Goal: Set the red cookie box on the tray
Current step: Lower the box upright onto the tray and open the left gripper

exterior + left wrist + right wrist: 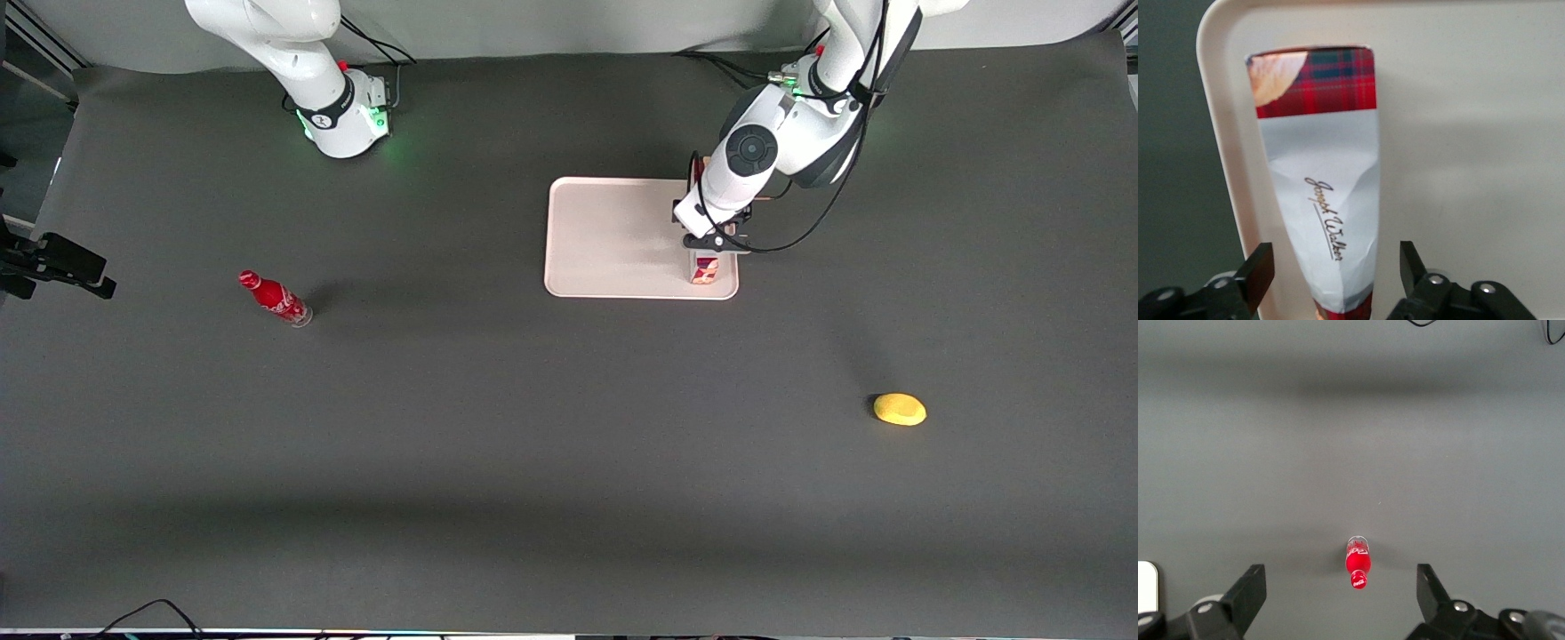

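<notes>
Hovering over the boxed tray
The hand [1335, 270], open and empty, straddles the red cookie box [1321, 180] lying on the tray [613, 236].

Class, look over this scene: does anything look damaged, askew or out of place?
The red cookie box on the tray has a creased, dented white panel. The open gripper straddles it, fingers apart from its sides. Nothing else stands out.

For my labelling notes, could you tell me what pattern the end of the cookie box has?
Red tartan plaid on the cookie box, clearest in the left wrist view.
</notes>
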Available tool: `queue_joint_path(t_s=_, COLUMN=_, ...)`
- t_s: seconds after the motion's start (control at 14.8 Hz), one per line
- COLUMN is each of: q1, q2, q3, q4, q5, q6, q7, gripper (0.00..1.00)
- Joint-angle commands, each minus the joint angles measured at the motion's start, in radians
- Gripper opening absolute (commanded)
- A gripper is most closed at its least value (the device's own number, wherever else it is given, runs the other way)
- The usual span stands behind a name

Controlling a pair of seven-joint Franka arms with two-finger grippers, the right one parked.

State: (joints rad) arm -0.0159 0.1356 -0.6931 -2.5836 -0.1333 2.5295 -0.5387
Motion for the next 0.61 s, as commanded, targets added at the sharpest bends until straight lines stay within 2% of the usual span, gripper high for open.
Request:
queue_joint_path(t_s=0.0, q1=0.004, q2=0.013, q3=0.006, q4=0.01, q5=0.009, q6=0.011, q7=0.005, gripper=1.0)
queue_joint_path(t_s=0.34, q1=0.004, q2=-0.016, q3=0.026, q4=0.049, q5=0.011, q6=-0.041, q7=0.0, gripper=1.0)
queue_joint_path(t_s=0.54, q1=0.005, q2=-0.068, q3=0.078, q4=0.276, q5=0.011, q6=-0.42, q7=-0.001, gripper=1.0)
